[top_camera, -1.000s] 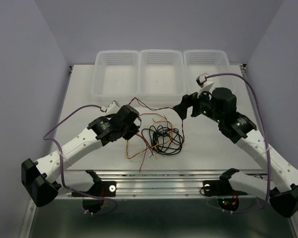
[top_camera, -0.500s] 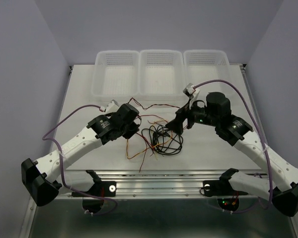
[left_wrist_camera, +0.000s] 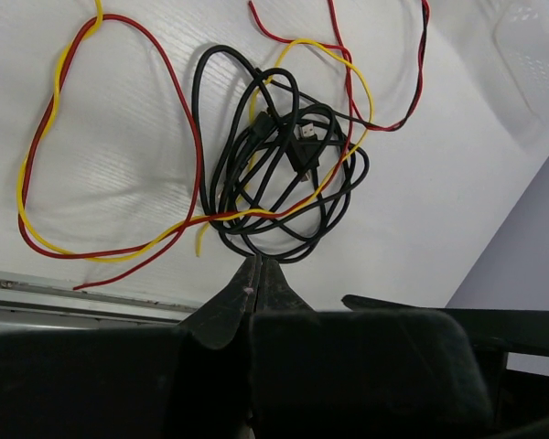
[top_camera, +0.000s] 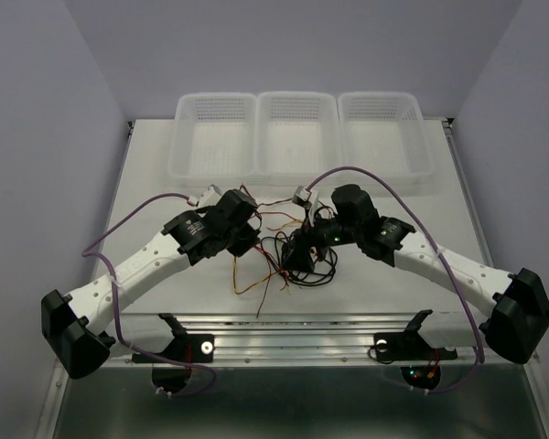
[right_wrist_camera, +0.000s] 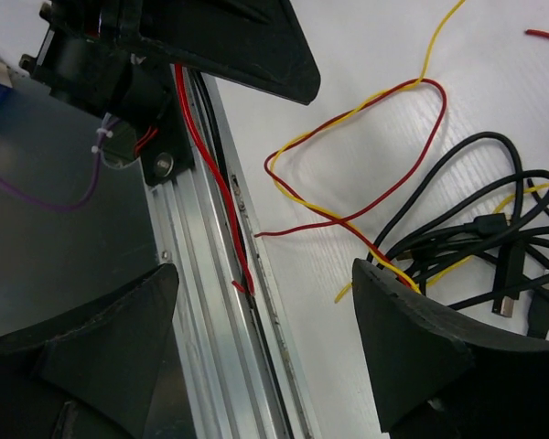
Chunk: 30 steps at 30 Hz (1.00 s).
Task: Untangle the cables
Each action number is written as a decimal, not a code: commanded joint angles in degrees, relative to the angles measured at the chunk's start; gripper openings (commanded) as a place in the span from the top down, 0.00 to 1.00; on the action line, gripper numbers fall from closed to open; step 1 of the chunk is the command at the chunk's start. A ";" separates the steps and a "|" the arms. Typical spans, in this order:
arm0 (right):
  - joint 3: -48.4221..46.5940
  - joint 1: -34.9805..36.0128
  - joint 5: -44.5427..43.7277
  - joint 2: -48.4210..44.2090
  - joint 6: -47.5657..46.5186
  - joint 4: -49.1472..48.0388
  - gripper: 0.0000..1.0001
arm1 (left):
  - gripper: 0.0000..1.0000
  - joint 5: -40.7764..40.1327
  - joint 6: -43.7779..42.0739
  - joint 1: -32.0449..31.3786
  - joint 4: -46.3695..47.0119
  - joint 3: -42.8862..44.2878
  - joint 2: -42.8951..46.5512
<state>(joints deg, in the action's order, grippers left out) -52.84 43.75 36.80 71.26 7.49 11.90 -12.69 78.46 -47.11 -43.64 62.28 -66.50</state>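
The cables (top_camera: pixel 291 265) lie tangled at the table's middle: a black coil with thin red and yellow wires looping out to the left. The left wrist view shows the black coil (left_wrist_camera: pixel 284 174), the red wire (left_wrist_camera: pixel 178 110) and the yellow wire (left_wrist_camera: pixel 37 219). My left gripper (top_camera: pixel 244 242) is shut, its tips (left_wrist_camera: pixel 259 261) at the coil's near edge; no wire shows between them. My right gripper (top_camera: pixel 302 256) hangs over the tangle, jaws wide open (right_wrist_camera: pixel 261 302) and empty. Its right finger (right_wrist_camera: pixel 421 347) is beside the black cables (right_wrist_camera: pixel 476 238) and the red loop (right_wrist_camera: pixel 384 101).
Three white baskets (top_camera: pixel 215 133) (top_camera: pixel 297 128) (top_camera: pixel 384 128) stand in a row at the back. An aluminium rail (top_camera: pixel 302 325) runs along the table's front edge, also in the right wrist view (right_wrist_camera: pixel 220 302). Purple arm cables arc over both arms.
My right arm has swung left and down from the back right to over the black coil, still open. My left arm has hardly moved.
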 commanded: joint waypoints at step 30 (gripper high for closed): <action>1.07 2.48 7.59 6.78 4.03 -9.18 0.71 | 1.00 2.05 -0.32 0.27 2.33 -1.72 0.05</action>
<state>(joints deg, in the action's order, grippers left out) -51.57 45.82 43.38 77.47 11.79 4.36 -10.31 78.28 -47.11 -41.78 61.32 -67.05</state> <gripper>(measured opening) 0.322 0.059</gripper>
